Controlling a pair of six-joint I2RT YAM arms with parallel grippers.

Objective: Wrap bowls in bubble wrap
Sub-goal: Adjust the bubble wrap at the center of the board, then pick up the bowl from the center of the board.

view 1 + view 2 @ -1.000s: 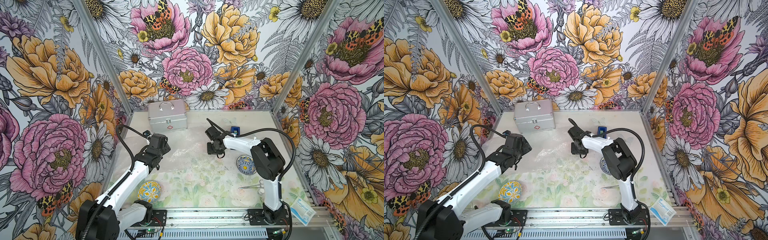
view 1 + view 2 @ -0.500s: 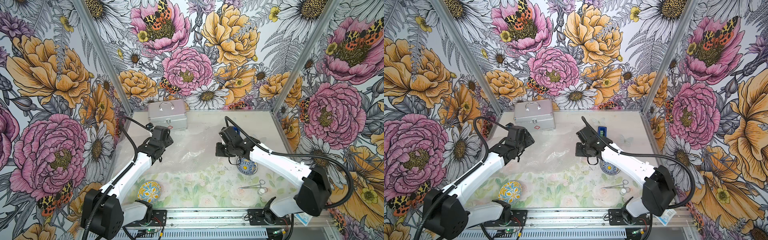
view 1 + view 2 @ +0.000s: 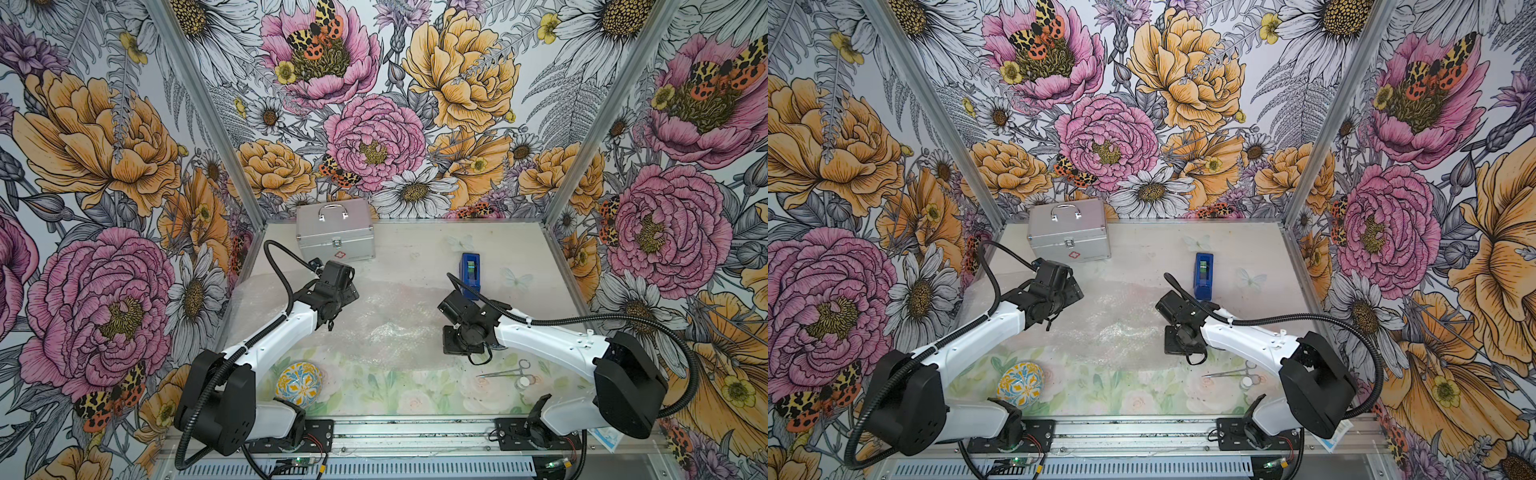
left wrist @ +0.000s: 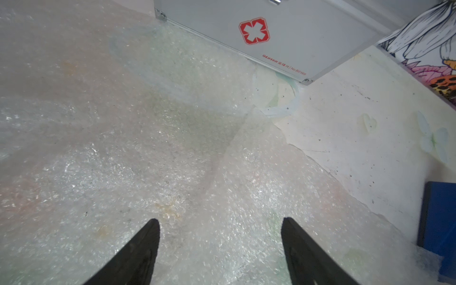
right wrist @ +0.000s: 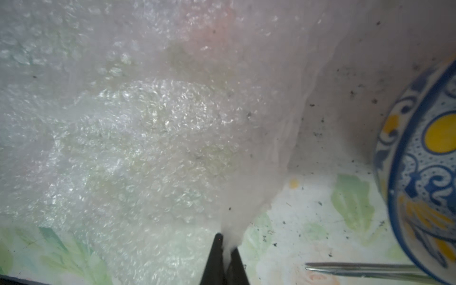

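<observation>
The bubble wrap [image 3: 374, 320] lies spread over the middle of the table in both top views. My right gripper [image 5: 227, 243] is shut on a pinched-up edge of the bubble wrap [image 5: 148, 138]; in a top view the right gripper [image 3: 459, 343] points down at the sheet's right edge. One bowl [image 5: 424, 172], blue, yellow and white, stands just beside that edge; the right arm hides it in both top views. Another bowl [image 3: 298, 382] sits upside down near the left arm's base. My left gripper [image 4: 220, 222] hovers open over the bubble wrap [image 4: 148, 148], holding nothing, near the sheet's back left [image 3: 1059, 286].
A silver metal case [image 3: 335, 235] stands at the back left, close to the left gripper. A blue tape dispenser [image 3: 470, 276] stands behind the right gripper. Metal scissors [image 3: 505, 372] lie on the table [image 3: 415, 399] at the front right, next to the bowl.
The right arm has swung out to the right and its gripper has come forward and shut on the bubble wrap's edge. The left gripper has shifted slightly toward the case, staying open.
</observation>
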